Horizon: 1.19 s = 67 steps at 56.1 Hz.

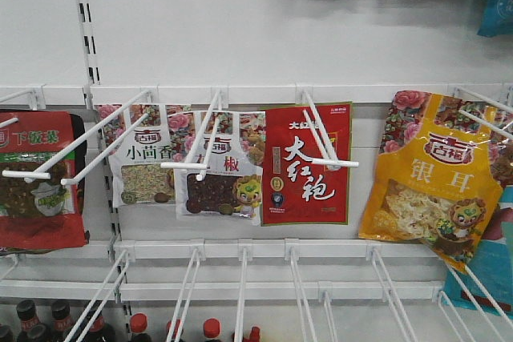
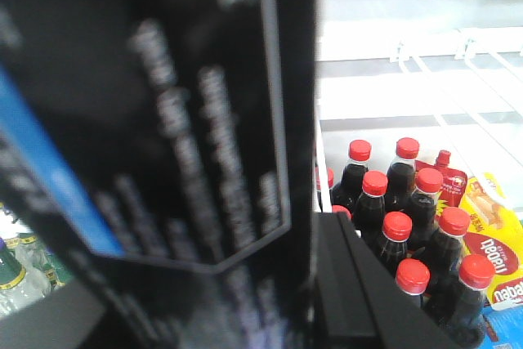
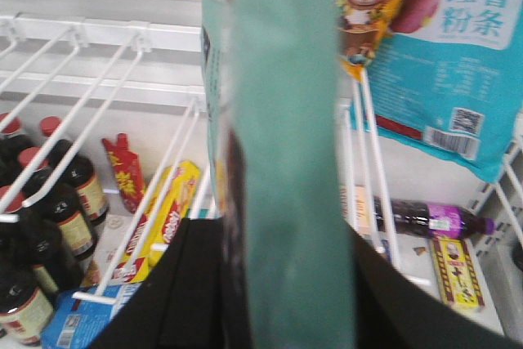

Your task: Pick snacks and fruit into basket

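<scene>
Closest to the right wrist camera, a teal pouch point(image 3: 286, 120) stands edge-on and upright, blurred, rising from between the black fingers of the right gripper point(image 3: 274, 308). The fingers sit close in on either side of it and appear clamped on its lower end.

Closest to the left wrist camera, a black pouch point(image 2: 163, 120) with blurred white lettering and a blue patch fills most of the view. The left gripper point(image 2: 212, 320) appears closed on its bottom edge, with dark finger parts at both lower corners.

Below and beyond both pouches, on a lower shelf, stand dark bottles with red caps point(image 2: 400, 226). A red sachet point(image 3: 122, 173) and yellow biscuit packs point(image 3: 167, 210) lie just beside them, and a purple-labelled bottle point(image 3: 425, 220) lies on its side further right.

Farther back, white wire hooks point(image 1: 80, 146) stick out from a white wall panel. Hanging on them, left to right, are a dark red pouch point(image 1: 36, 182), a white pouch with green lettering point(image 1: 144, 166), a white pouch with dark contents point(image 1: 220, 178), a bright red pouch point(image 1: 309, 166) and a tilted yellow pouch point(image 1: 429, 190).
</scene>
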Tool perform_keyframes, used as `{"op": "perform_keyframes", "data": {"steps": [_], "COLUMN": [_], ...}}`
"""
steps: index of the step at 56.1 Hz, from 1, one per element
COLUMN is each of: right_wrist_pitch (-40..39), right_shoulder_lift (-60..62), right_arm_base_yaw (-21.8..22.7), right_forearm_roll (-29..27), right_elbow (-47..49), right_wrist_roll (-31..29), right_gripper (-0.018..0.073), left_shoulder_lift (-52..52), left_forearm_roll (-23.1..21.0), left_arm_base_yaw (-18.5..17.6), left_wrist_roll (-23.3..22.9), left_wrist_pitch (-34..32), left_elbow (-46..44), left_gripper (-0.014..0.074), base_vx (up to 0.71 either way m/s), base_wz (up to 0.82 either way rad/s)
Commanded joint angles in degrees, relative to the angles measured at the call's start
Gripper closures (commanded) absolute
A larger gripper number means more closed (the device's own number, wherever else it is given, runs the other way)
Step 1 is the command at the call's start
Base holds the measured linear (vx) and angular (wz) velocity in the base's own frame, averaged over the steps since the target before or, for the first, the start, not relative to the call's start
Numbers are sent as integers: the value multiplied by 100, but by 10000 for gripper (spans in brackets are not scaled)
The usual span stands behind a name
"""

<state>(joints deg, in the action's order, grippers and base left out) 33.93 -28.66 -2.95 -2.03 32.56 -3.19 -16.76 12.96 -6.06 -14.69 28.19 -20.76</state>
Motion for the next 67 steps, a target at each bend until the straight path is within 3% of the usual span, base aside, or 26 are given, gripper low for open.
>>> {"op": "perform_keyframes", "data": {"steps": [1,9,67], "right_wrist_pitch": [-643,-741,-734], "right_shoulder_lift": [-19,-19,-19], "right_arm_base_yaw": [-229,-423,-407], "right_forearm_roll": [203,468,462], "right_elbow": [153,153,153], "right_wrist_roll": [-25,-49,-49], "right_gripper": [568,568,568], "left_shoulder_lift": [-29,-29,-29], "left_forearm_roll": [53,53,53], "left_arm_base_yaw": [-3,-3,-3], "left_wrist_roll": [-2,-2,-2], "left_wrist_pitch": [-522,-522,-522], "left_elbow": [-207,-207,-207], "left_gripper": [398,398,398], "base_vx": [0,0,0], "base_wz": [0,0,0]}}
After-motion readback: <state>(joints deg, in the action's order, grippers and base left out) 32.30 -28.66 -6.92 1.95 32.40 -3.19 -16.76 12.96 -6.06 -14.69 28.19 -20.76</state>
